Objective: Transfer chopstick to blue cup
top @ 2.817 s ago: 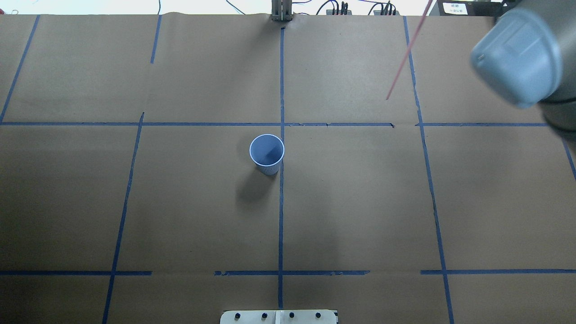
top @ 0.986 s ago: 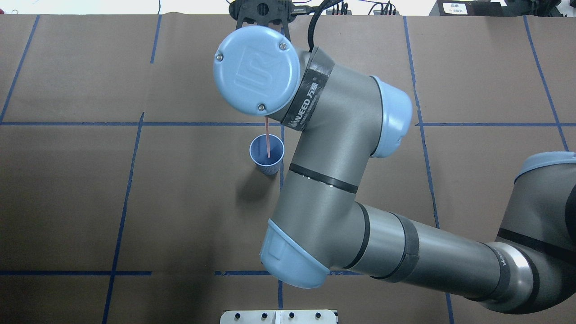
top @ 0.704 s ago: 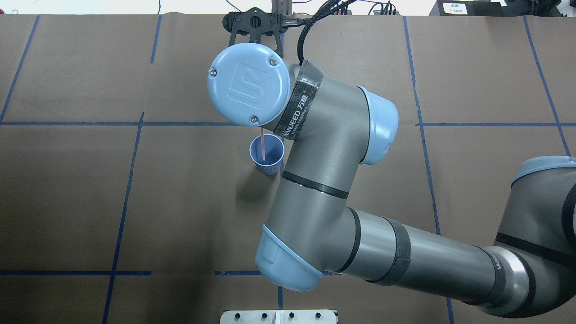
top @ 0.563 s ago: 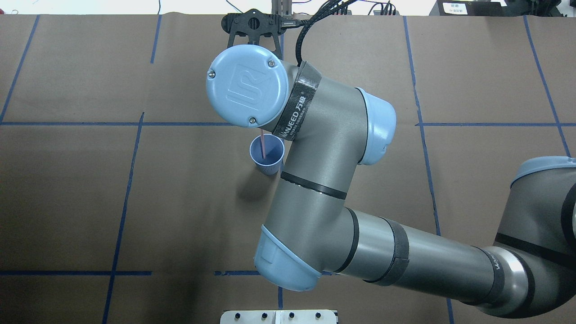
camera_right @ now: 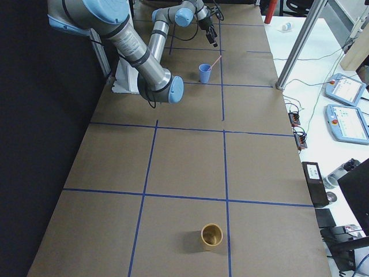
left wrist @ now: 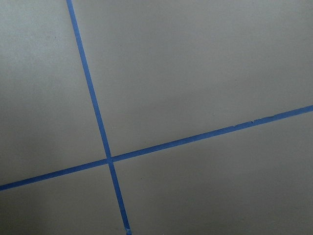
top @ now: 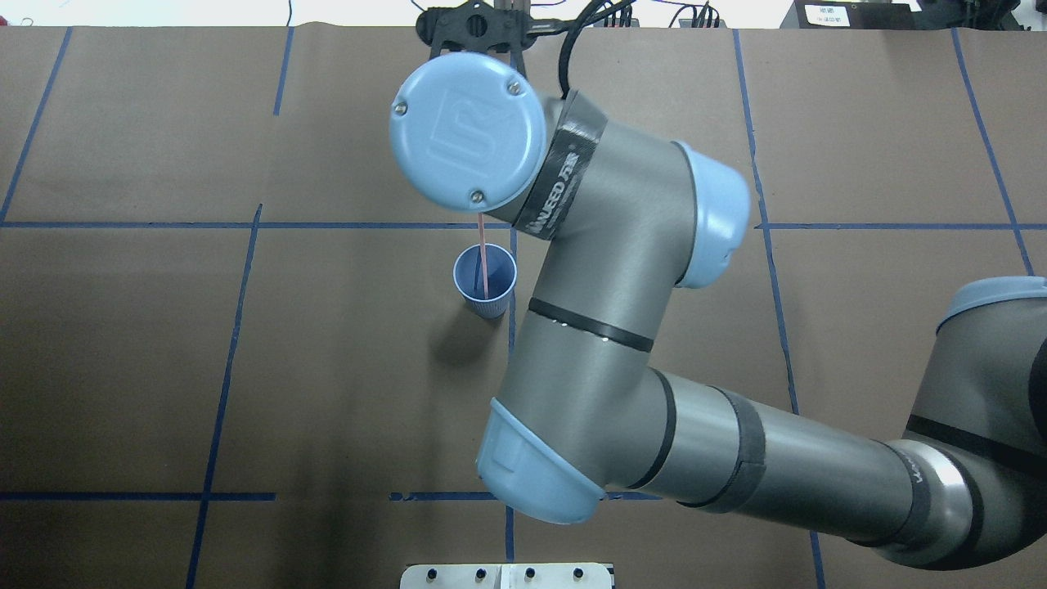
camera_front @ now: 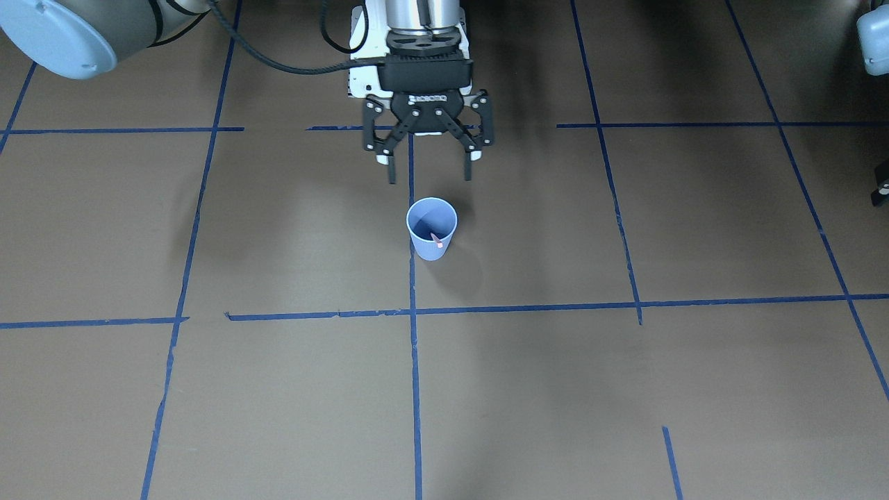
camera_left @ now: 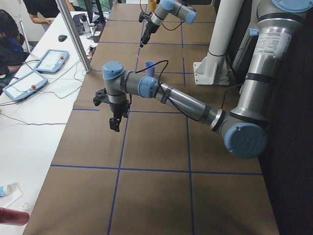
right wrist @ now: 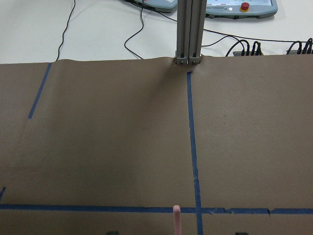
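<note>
— The right arm (top: 597, 245)?
— Grey tubes, pale blue round caps (top: 442, 172) with three screws (top: 514, 83) and an embossed logo (top: 465, 135), white lettering (top: 559, 190) on a black band (top: 582, 131).
— Its gripper (camera_front: 430, 178)?
— Black linkage fingers (camera_front: 392, 170), black cable (camera_front: 292, 69).

Probably a robotics lab: blue-taped brown-paper table (camera_front: 278, 229), with teach pendants (right wrist: 239, 9) and cables (right wrist: 243, 47) beyond the right pincer (camera_front: 429, 173).

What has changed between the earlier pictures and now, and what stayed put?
The right arm swung in from the far right, carrying the chopstick to the blue cup. The chopstick now stands in the cup, leaning, and the right gripper above it is open: it has let go. The cup stayed upright where it was.
</note>
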